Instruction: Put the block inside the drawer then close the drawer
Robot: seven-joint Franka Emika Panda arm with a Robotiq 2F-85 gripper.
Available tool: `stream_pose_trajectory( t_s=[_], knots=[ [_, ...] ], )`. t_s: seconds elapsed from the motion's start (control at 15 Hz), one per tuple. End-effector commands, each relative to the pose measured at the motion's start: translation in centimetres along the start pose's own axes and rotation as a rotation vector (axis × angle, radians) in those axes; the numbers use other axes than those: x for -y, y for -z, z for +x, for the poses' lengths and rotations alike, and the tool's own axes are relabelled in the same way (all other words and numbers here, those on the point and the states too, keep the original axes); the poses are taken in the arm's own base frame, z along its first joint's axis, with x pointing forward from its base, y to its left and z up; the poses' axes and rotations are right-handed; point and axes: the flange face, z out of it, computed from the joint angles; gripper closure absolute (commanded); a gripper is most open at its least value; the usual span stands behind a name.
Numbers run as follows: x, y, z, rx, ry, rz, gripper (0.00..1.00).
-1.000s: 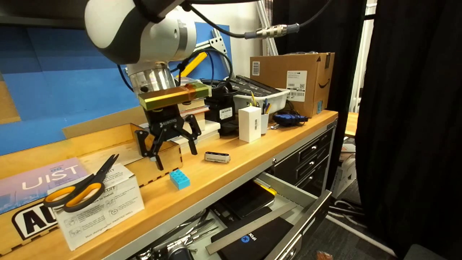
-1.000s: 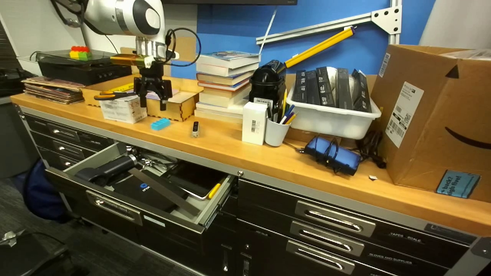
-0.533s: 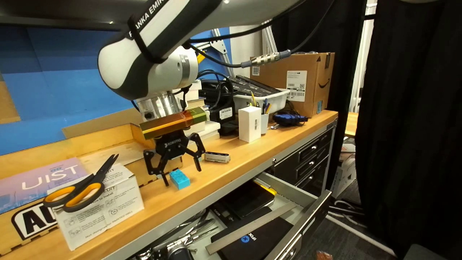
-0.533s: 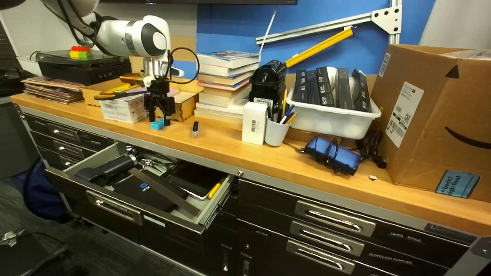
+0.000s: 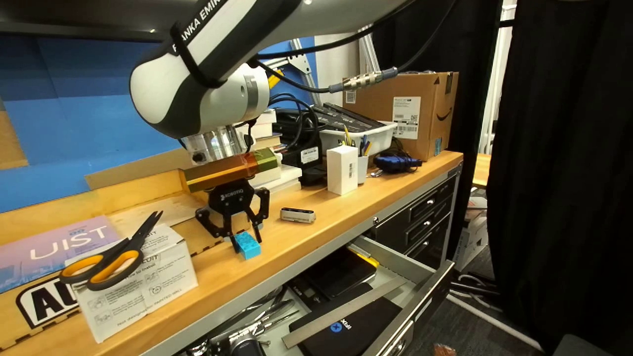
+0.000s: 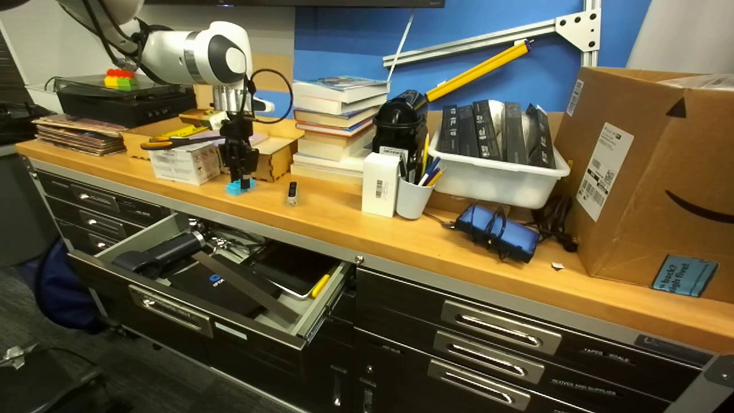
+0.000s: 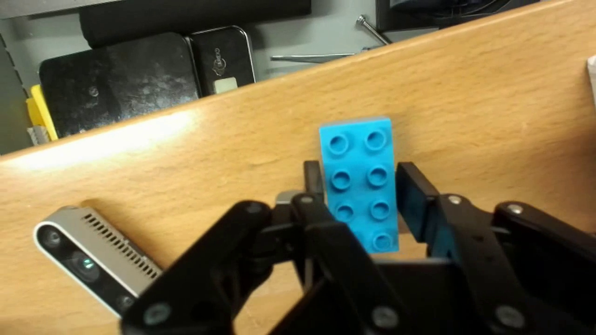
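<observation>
On the benchtop [image 7: 242, 139], the pincer [image 7: 360, 182] straddles the block [image 7: 359, 156], long axis toward the drawer [image 6: 226, 319].

In an exterior view, round 1 block [image 5: 248, 246]: 1 scissors [image 5: 130, 245], 9 o'clock; 1 camera [image 5: 297, 216], 2 o'clock; 1 open drawer [image 5: 410, 311], 4 o'clock.
</observation>
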Motion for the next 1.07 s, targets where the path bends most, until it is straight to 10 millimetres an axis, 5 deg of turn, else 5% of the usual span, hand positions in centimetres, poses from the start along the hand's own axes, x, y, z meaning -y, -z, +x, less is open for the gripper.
stream_pose_trajectory(
  t_s=[0.0, 0.47, 0.93, 1.0],
  knots=[
    [-1.4, 1.5, -2.3, -0.007, -0.003, 0.006, 0.87],
    [-7.2, -1.4, -7.6, 0.076, -0.011, 0.047, 0.88],
    [-7.5, -6.2, -8.4, 0.149, 0.027, -0.05, 0.88],
    [-7.4, -6.5, -8.5, 0.159, 0.026, -0.05, 0.38]
  ],
)
